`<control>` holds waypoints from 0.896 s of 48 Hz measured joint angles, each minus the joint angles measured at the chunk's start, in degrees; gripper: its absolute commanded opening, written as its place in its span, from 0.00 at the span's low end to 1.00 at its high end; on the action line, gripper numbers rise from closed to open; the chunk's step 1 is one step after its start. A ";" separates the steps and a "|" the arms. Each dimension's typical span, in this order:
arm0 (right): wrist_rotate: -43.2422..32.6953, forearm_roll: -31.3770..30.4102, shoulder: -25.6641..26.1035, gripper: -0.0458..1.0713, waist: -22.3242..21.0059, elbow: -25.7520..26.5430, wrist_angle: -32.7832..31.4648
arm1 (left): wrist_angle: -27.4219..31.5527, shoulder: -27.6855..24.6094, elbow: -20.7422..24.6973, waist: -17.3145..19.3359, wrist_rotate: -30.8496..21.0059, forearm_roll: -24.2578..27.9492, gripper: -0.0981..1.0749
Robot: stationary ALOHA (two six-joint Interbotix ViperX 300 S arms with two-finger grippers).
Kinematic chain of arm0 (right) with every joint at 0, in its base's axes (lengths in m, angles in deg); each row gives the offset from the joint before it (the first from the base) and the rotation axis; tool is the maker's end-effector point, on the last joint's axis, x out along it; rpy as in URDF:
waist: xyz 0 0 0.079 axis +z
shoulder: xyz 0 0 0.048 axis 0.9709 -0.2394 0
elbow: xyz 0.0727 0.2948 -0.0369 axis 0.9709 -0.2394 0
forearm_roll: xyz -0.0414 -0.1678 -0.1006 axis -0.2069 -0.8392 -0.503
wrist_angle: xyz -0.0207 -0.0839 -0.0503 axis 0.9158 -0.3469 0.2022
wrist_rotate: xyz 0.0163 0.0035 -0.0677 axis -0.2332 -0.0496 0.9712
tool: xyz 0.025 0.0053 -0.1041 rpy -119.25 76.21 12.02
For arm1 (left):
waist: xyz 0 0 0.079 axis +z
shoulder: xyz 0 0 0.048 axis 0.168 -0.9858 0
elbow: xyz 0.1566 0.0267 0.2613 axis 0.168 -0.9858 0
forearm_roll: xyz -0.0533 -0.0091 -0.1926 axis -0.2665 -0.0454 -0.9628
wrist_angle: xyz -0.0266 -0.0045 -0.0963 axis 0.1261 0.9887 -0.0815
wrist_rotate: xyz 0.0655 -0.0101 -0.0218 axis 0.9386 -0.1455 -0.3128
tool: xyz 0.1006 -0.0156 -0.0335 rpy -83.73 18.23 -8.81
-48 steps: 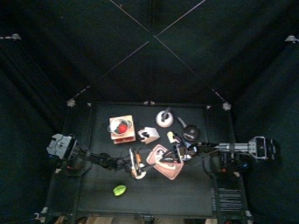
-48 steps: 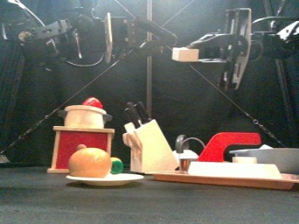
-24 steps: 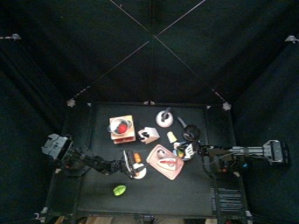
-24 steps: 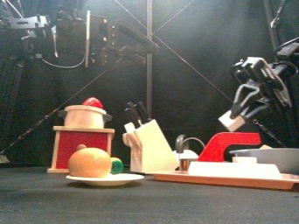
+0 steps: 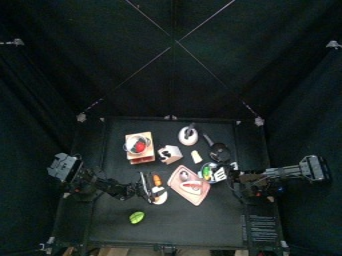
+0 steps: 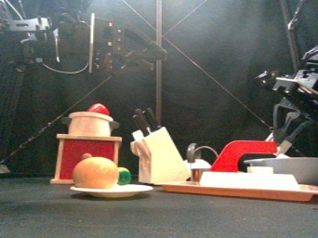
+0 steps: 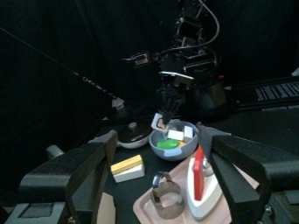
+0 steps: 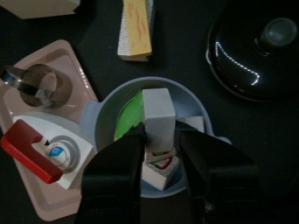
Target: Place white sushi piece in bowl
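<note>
The white sushi piece [image 8: 159, 118] stands upright between the jaws of my right gripper [image 8: 160, 153]. It hangs inside the rim of the blue-grey bowl [image 8: 122, 101], beside a green piece [image 8: 131, 118] that lies in the bowl. In the left wrist view the bowl [image 7: 191, 150] sits under the right gripper [image 7: 170, 118]. In the front view the right gripper [image 6: 291, 116] hangs just above the bowl [image 6: 284, 165] at the right. In the top view the bowl [image 5: 218, 174] is right of centre. My left gripper [image 7: 158, 166] is open and empty, at the table's left.
A pink tray [image 8: 65, 66] with a metal cup [image 8: 35, 83] and a red piece [image 8: 24, 144] lies next to the bowl. A black lid [image 8: 263, 48] and a yellow piece [image 8: 136, 31] lie beyond it. A plate with a peach [image 6: 97, 173] stands in front, a red stand [image 6: 87, 149] and a white knife block [image 6: 159, 153] behind it.
My right gripper has come down from high up with the white sushi piece and now holds it in the bowl. The left arm has drawn back to the left.
</note>
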 measured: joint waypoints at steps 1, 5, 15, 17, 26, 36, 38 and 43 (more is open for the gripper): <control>0.00 0.00 0.00 0.69 0.00 -0.09 -0.09 | 0.00 0.00 -0.09 0.00 0.00 -0.18 0.97; 0.00 0.09 -0.09 0.74 0.18 -0.09 -0.09 | 0.00 0.00 -0.09 0.00 0.00 -0.53 0.97; 0.00 1.14 -0.18 0.83 0.88 -0.09 -0.26 | 0.00 0.00 -0.18 0.00 0.00 -1.05 0.97; 0.00 1.41 -0.18 0.83 1.23 0.00 -0.44 | 0.00 0.00 -0.18 0.00 0.00 -0.97 0.97; 0.18 1.76 -0.18 0.83 2.99 0.18 -0.44 | 0.09 0.00 -0.18 0.00 0.00 -1.05 0.97; 0.09 2.29 -0.18 0.83 4.66 0.53 -0.62 | 0.00 0.00 -0.18 0.00 0.00 -1.05 0.97; 0.18 2.72 -0.18 0.83 4.66 0.53 -0.79 | 0.00 0.00 -0.18 0.00 0.00 -0.97 0.97; 0.18 3.34 -0.18 0.83 4.66 0.53 -1.32 | 0.00 0.00 -0.18 0.00 0.00 -1.05 0.97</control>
